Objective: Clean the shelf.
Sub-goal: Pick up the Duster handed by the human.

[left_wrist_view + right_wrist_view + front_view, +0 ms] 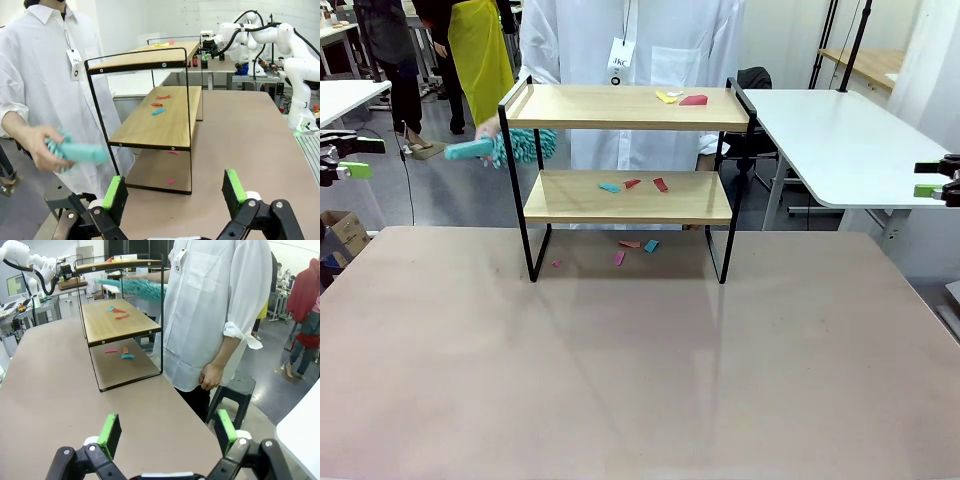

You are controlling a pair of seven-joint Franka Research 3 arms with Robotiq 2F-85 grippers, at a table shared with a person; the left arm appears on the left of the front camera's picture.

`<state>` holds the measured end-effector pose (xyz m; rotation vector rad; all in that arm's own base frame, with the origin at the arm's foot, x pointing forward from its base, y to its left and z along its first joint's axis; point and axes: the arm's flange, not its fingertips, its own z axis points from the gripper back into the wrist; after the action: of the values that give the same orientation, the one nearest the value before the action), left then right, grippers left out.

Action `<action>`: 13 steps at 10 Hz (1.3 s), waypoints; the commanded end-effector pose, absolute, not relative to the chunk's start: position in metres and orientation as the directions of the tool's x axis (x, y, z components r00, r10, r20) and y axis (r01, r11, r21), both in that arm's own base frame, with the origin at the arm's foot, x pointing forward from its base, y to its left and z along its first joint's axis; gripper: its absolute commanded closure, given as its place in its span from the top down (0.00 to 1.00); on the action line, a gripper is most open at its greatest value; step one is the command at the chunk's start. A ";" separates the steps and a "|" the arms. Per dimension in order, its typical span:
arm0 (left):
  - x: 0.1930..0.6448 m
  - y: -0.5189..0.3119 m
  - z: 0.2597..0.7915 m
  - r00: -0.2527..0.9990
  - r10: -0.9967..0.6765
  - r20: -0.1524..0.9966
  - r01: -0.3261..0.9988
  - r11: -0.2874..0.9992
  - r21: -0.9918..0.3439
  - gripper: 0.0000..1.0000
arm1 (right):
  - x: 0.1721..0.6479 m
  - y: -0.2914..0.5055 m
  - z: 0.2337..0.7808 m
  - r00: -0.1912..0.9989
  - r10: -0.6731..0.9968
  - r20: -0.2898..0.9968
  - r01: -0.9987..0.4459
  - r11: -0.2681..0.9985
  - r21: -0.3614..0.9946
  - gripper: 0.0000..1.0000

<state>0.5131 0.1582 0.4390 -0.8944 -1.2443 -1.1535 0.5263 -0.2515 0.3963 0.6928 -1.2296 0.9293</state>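
The shelf (580, 105) stands at the far middle of the brown table, two light wood boards in a black frame. Coloured scraps lie on its top board (693, 100), on its lower board (633, 184) and on the table beneath (635, 245). A person in a white coat stands behind it and holds a teal duster (515, 148) at the shelf's left end. My left gripper (362, 158) hovers open off the table's left side. My right gripper (930, 180) hovers open off the right side. Both wrist views show open jaws (175, 190) (167, 432) with nothing between them, the shelf (150, 130) (117, 322) well ahead.
The brown table (640, 380) in front of the shelf is bare. A white table (840, 140) stands at the right rear, and another (345, 95) at the left. A black stool (232, 390) stands by the person. Other people stand farther back.
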 end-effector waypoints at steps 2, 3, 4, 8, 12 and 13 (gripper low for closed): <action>0.513 0.158 0.441 -0.051 -0.167 0.985 0.972 0.218 0.087 1.00 | 0.527 -0.248 0.402 0.083 0.216 0.973 -0.873 0.486 -0.033 1.00; 0.513 0.158 0.441 -0.051 -0.167 0.985 0.972 0.218 0.087 1.00 | 0.527 -0.248 0.402 0.083 0.216 0.973 -0.873 0.486 -0.033 1.00; 0.513 0.158 0.441 -0.051 -0.167 0.985 0.972 0.218 0.087 1.00 | 0.527 -0.248 0.402 0.083 0.216 0.973 -0.873 0.486 -0.033 1.00; 0.513 0.158 0.441 -0.051 -0.167 0.985 0.972 0.218 0.087 1.00 | 0.527 -0.248 0.402 0.083 0.216 0.973 -0.873 0.486 -0.033 1.00; 0.518 0.140 0.476 -0.028 -0.198 0.980 0.965 0.249 0.078 1.00 | 0.527 -0.248 0.402 0.083 0.216 0.973 -0.873 0.486 -0.033 1.00; 0.520 0.132 0.499 0.024 -0.221 0.975 0.956 0.289 0.042 1.00 | 0.527 -0.248 0.402 0.083 0.216 0.973 -0.873 0.486 -0.033 1.00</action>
<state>0.5192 0.1446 0.4739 -0.8549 -1.2190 -1.1400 0.5265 -0.2522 0.3956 0.6976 -1.2385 0.9241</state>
